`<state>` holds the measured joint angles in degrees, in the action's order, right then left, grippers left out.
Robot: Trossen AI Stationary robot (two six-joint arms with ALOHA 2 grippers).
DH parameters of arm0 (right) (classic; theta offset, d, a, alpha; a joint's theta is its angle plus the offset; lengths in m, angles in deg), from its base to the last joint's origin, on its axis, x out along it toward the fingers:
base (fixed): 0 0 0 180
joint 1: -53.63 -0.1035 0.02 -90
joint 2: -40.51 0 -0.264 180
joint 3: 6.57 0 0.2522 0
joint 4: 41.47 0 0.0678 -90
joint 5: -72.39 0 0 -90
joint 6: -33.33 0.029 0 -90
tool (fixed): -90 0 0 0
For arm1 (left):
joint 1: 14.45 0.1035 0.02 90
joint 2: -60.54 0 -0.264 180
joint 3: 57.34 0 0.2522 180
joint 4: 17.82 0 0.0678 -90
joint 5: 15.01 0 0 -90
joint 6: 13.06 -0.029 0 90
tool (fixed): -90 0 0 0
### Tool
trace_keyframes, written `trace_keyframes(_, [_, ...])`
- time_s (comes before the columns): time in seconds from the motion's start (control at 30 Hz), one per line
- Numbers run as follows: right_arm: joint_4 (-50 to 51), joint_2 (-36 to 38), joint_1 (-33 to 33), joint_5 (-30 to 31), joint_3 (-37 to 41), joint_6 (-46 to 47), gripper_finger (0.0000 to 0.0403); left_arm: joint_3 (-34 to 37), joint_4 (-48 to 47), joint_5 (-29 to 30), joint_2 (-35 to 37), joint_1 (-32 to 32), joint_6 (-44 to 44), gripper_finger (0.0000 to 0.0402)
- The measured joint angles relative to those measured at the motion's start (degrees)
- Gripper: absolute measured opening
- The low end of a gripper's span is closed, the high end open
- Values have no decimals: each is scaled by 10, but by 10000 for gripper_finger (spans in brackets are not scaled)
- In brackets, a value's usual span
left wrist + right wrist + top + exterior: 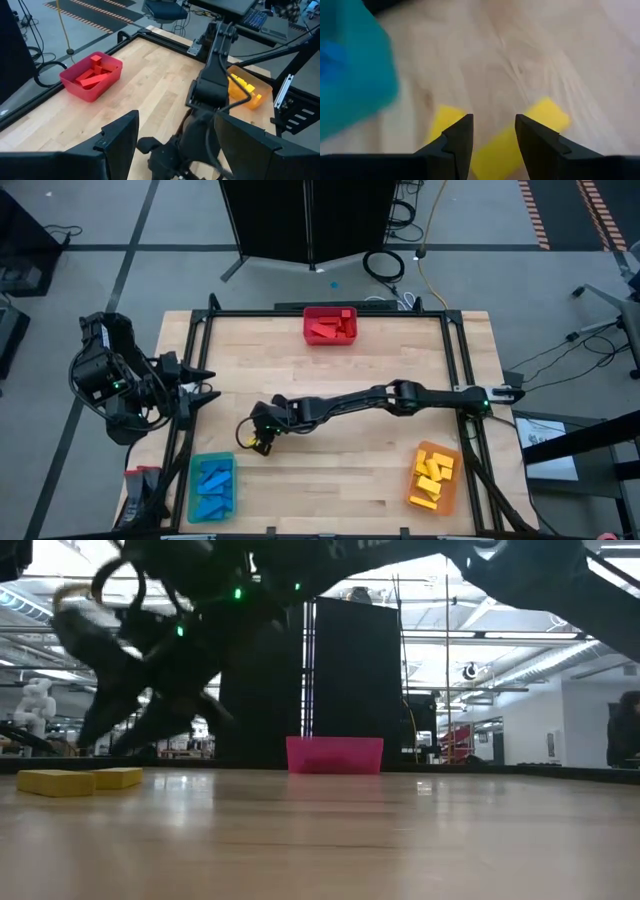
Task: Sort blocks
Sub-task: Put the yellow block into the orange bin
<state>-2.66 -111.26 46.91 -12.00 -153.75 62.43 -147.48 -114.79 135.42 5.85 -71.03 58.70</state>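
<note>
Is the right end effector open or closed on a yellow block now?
Open: the right end effector shows a gap, and the yellow blocks lie on the table below.

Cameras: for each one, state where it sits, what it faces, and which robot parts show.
High: overhead, straight down; both arms, red bin.
Low: table height, level across; arms overhead, red bin, two yellow blocks.
Left wrist: faces the table past the left tool; right arm, red bin.
Right wrist: looks down past the open right tool at yellow blocks.
</note>
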Motion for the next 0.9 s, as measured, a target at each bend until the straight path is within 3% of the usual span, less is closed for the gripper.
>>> trace_keyframes(0.23, [70,-1,4,29,-1,1,141,0,0,0,-1,0,0,264])
trace_keyframes(0.6, [328,14,4,-17,-6,37,141,0,3,-4,-1,0,1,264])
trace_keyframes(0.9, [483,60,-31,-18,0,-36,141,0,-1,-8,-2,0,-1,264])
